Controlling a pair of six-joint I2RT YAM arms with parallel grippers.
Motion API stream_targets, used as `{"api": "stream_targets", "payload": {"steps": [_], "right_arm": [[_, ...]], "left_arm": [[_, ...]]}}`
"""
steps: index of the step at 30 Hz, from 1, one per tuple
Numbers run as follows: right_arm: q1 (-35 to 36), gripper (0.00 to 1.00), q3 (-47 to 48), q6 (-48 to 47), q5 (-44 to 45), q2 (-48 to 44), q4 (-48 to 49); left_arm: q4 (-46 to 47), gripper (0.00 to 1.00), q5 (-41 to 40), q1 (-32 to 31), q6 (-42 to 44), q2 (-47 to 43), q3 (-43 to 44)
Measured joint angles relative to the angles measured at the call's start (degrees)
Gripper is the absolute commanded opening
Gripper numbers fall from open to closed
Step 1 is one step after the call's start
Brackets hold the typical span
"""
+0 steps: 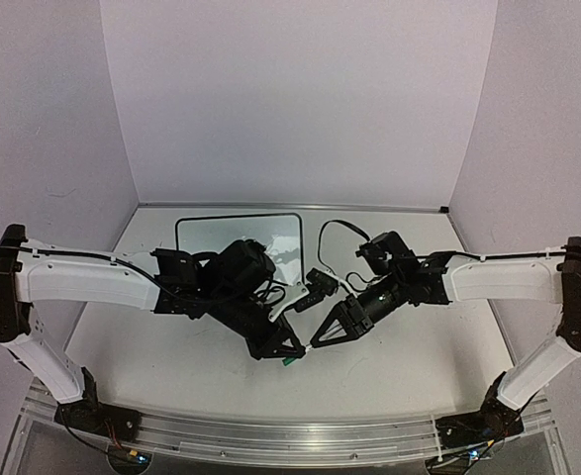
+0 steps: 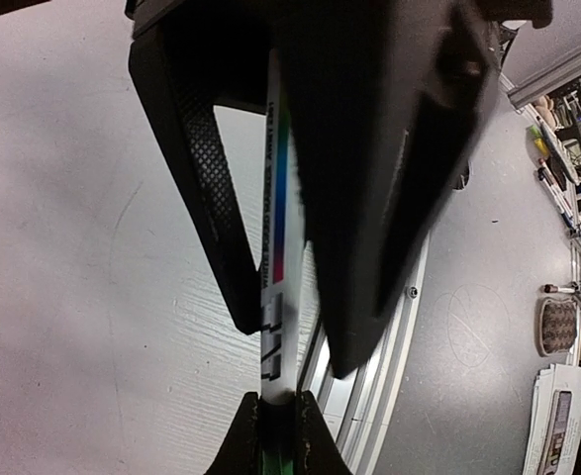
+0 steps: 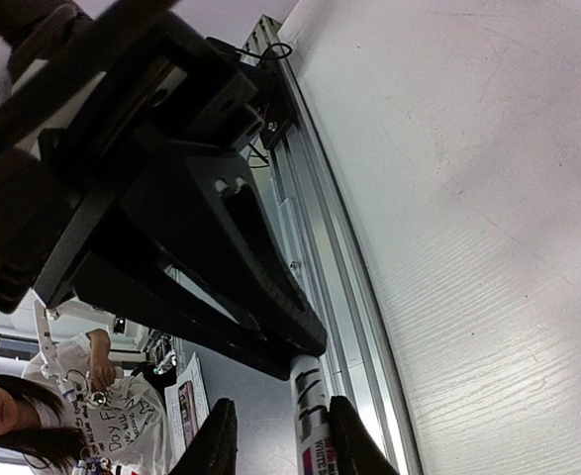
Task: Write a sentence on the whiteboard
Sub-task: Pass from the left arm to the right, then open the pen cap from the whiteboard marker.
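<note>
Left pincer (image 1: 292, 348): clenched on the marker (image 2: 280, 247). The barrel runs out lengthwise between its fingers, low over the surface (image 1: 171, 366) near the front edge.
Right pincer (image 3: 282, 440): jaws stand either side of the marker's far end, nose to nose with the left one. One finger seems to touch the barrel and the other shows a gap, so I cannot tell whether it grips.
Whiteboard (image 1: 196, 242): lies flat at the back of the surface, well apart from the marker and partly hidden under the left arm. The bare part shows no writing.
Step in hand (judged): uncapping, with the white barrel to be taken by the right pincer.
Doing it well: seat the right jaws squarely on the white barrel, not on the green part. Clamp before pulling. Draw straight along the marker's length while the left holds firm. A sideways tug could skew the barrel in the right's grasp and spoil the writing angle.
Top view only: the whiteboard, and both arms meeting at mid-surface.
Left wrist view only: the printed barrel with its colour stripe, and green showing at the left fingertips.
Right wrist view only: the uneven gap at the jaws, and the metal rail (image 3: 339, 247) close behind.
</note>
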Motion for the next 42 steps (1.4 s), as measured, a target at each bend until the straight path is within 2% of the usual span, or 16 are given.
{"api": "stream_targets", "payload": {"steps": [5, 9, 10, 13, 15, 18, 21, 25, 26, 28, 30, 32, 37, 42], "right_arm": [[0.0, 0.00, 0.0, 0.0, 1.3, 0.6, -0.3], [0.0, 0.00, 0.1, 0.0, 1.5, 0.6, -0.2], [0.0, 0.00, 0.1, 0.0, 1.6, 0.6, -0.2], [0.1, 0.00, 0.1, -0.1, 2.7, 0.5, -0.1], [0.3, 0.00, 0.1, -0.1, 4.0, 0.3, 0.2], [0.7, 0.00, -0.3, 0.6, 6.1, -0.8, 2.0], [0.8, 0.00, -1.1, 2.1, 7.2, -2.6, 4.8], [0.8, 0.00, -1.8, 4.5, 7.9, -4.1, 8.5], [0.8, 0.00, -1.9, 5.0, 7.9, -4.3, 9.3], [0.8, 0.00, -1.9, 5.8, 7.9, -4.4, 10.2], [0.8, 0.00, -1.9, 6.5, 7.9, -4.4, 10.9], [0.8, 0.00, -1.9, 7.1, 7.8, -4.4, 11.5], [0.8, 0.00, -2.1, 8.2, 7.8, -4.4, 12.5], [0.8, 0.00, -2.5, 8.8, 7.1, -4.4, 12.8]], "left_arm": [[-0.3, 0.00, 0.3, 0.0, 0.0, 0.0, 0.0], [-0.4, 0.03, 0.3, 0.0, 0.1, 0.0, 0.0], [-0.4, 0.09, 0.2, 0.0, 0.1, 0.0, 0.0], [-0.4, 0.45, -0.9, 0.1, -0.2, 0.0, 0.0], [0.0, 0.65, -2.2, 0.3, -0.9, -0.1, -0.3], [2.8, 0.81, -3.6, 1.4, -3.1, -2.1, -3.0], [5.0, 0.86, -4.1, 2.7, -5.5, -5.4, -6.7], [6.8, 0.85, -3.2, 3.6, -7.3, -7.3, -8.8], [7.2, 0.81, -2.6, 3.7, -7.6, -7.3, -9.1], [7.8, 0.66, -1.3, 3.7, -8.0, -7.5, -9.8], [7.9, 0.55, -0.1, 3.7, -8.3, -7.6, -10.1], [8.4, 0.47, 1.0, 3.7, -8.8, -7.6, -10.1], [8.2, 0.38, 3.4, 3.7, -8.2, -7.7, -10.1], [8.0, 0.36, 5.0, 3.7, -7.2, -7.7, -9.9]]}}
